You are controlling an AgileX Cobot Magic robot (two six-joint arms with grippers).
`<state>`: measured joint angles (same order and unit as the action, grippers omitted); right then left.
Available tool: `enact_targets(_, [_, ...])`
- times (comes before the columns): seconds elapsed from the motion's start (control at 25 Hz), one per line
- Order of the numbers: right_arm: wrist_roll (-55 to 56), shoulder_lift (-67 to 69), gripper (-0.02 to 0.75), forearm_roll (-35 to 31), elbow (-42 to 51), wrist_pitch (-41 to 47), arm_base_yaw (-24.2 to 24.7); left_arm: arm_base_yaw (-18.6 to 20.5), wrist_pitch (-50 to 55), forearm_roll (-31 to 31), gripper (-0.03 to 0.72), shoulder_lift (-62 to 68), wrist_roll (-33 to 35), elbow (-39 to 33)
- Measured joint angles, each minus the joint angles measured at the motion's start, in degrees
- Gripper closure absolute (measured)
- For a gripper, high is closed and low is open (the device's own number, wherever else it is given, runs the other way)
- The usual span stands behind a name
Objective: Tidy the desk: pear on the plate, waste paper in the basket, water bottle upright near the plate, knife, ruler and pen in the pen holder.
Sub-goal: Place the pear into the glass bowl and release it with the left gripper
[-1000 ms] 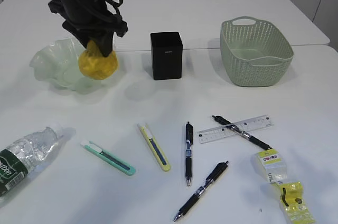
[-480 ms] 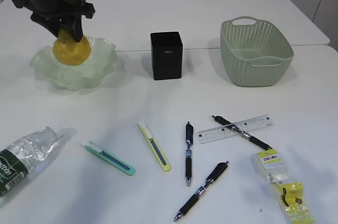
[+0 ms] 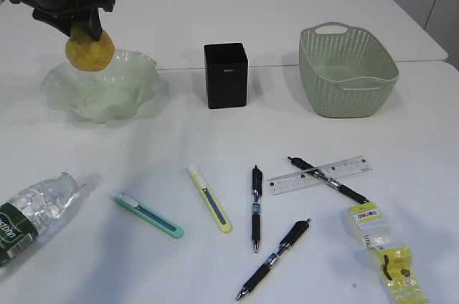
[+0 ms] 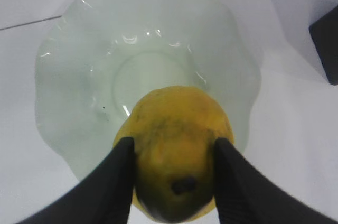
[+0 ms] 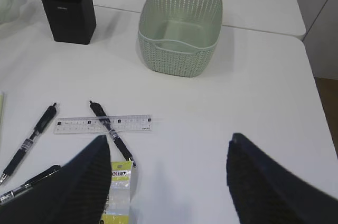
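The left gripper [image 4: 173,152] pinches the pear [image 4: 177,150] above the plate [image 3: 100,92] at the desk's [image 3: 287,3] far left. The right gripper [image 5: 169,179] hangs spread and empty over the near right, above the ruler [image 5: 103,124] and waste paper [image 3: 384,247]. The bottle [image 3: 32,211] lies on its side at near left; pen holder [image 3: 226,74] and basket [image 3: 348,67] stand far back.

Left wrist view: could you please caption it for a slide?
Left tool holds the pear above the green plate.
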<state>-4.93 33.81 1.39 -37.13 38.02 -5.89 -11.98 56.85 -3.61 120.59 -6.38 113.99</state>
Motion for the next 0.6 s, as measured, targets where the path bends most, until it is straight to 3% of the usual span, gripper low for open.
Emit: enact_targets(0.6, [0.0,0.0,0.205,0.0,0.0,-0.4,0.0,0.8,-8.7,0.1,0.382,6.7,-0.4,0.0])
